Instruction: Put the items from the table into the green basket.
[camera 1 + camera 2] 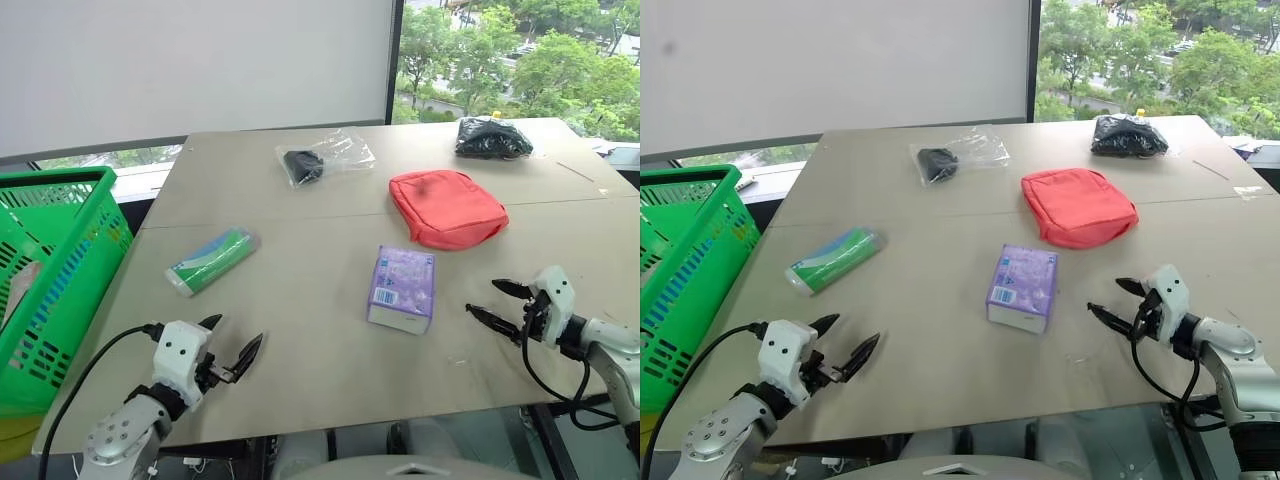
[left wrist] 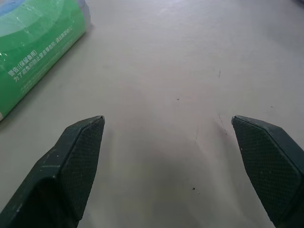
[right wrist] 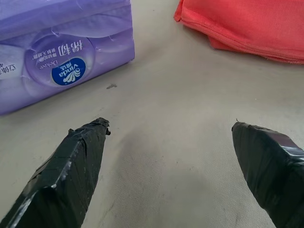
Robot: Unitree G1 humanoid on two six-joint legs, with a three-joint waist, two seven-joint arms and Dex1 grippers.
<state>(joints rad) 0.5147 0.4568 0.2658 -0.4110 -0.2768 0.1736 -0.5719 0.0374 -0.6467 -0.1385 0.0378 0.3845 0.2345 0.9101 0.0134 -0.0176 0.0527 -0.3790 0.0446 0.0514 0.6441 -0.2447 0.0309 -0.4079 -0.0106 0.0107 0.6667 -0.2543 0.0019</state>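
On the table [image 1: 300, 330] lie a green-blue tube pack [image 1: 211, 261], a purple tissue pack [image 1: 402, 288], a red zip pouch [image 1: 446, 207], a clear bag with a black object [image 1: 318, 160] and a black crinkly bag [image 1: 491, 138]. The green basket [image 1: 48, 270] stands off the table's left edge. My left gripper [image 1: 233, 343] hovers open near the front edge, just short of the tube pack [image 2: 33, 52]. My right gripper [image 1: 497, 300] is open at the front right, pointing at the tissue pack [image 3: 61, 52], with the pouch [image 3: 247, 23] beyond.
A pale object lies inside the basket against its near wall [image 1: 20, 290]. Black cables trail from both wrists off the table's front edge. Windows with trees stand behind the table's far edge.
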